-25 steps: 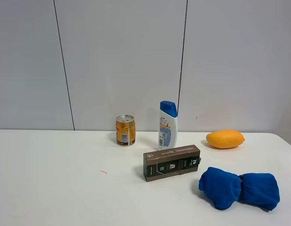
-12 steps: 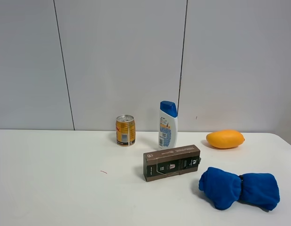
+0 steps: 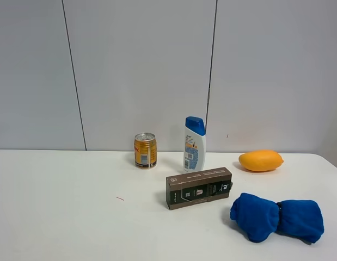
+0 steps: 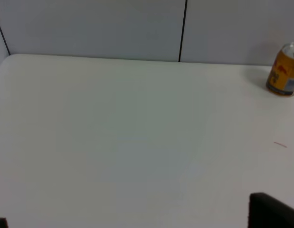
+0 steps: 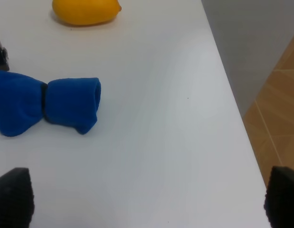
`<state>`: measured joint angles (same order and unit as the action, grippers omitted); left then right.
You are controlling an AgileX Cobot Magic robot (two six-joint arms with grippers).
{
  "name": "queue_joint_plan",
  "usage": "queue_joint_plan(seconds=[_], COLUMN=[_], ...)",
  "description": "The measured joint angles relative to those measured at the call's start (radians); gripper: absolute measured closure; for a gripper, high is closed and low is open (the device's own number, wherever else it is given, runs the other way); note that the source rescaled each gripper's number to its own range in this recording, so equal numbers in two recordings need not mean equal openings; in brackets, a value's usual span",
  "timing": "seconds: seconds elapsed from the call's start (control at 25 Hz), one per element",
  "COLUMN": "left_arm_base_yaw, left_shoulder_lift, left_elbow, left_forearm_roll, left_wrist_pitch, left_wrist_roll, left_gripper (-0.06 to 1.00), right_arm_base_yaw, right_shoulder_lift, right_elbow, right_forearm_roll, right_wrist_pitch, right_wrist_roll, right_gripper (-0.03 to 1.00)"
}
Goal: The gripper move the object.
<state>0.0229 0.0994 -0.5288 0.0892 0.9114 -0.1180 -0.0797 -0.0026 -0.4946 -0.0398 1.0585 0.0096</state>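
The white shampoo bottle (image 3: pixel 194 144) with a blue cap stands upright at the back middle of the white table (image 3: pixel 75 217). It is right of a gold can (image 3: pixel 145 150). Neither arm shows in the exterior high view. In the left wrist view, my left gripper (image 4: pixel 137 216) is open and empty, with only its black fingertips (image 4: pixel 272 211) at the frame's edge. The can (image 4: pixel 284 70) is far off, and the bottle is out of that view. My right gripper (image 5: pixel 147 194) is open and empty above the table's right end, fingertips (image 5: pixel 14 197) wide apart.
A dark flat box (image 3: pixel 199 187) lies in front of the bottle. A yellow mango (image 3: pixel 260 160) lies at the back right, and a blue rolled cloth (image 3: pixel 277 217) lies at the front right. The right wrist view shows the cloth (image 5: pixel 47 107), the mango (image 5: pixel 86 10), and the table's right edge with floor (image 5: pixel 275 118) beyond.
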Motion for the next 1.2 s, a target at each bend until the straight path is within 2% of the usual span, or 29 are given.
queue_joint_plan(seconds=[0.2, 0.36, 0.64, 0.92, 1.2], left_arm_base_yaw=[0.000, 0.000, 0.000, 0.000, 0.000], left_shoulder_lift=[0.000, 0.000, 0.000, -0.095, -0.104], left_elbow=[-0.002, -0.002, -0.002, 0.013, 0.020], left_forearm_roll=[-0.005, -0.042, -0.080, -0.095, -0.098], left_wrist_pitch=[0.050, 0.086, 0.148, 0.152, 0.149], left_wrist_roll=[0.032, 0.089, 0.101, 0.102, 0.102], left_gripper=[-0.05, -0.05, -0.05, -0.05, -0.05], right_arm_base_yaw=[0.000, 0.000, 0.000, 0.000, 0.000], right_shoulder_lift=[0.000, 0.000, 0.000, 0.000, 0.000], right_elbow=[0.000, 0.000, 0.000, 0.000, 0.000], right_forearm_roll=[0.000, 0.000, 0.000, 0.000, 0.000], right_wrist_pitch=[0.000, 0.000, 0.000, 0.000, 0.000], right_wrist_roll=[0.000, 0.000, 0.000, 0.000, 0.000], right_gripper=[-0.03, -0.03, -0.03, -0.03, -0.03])
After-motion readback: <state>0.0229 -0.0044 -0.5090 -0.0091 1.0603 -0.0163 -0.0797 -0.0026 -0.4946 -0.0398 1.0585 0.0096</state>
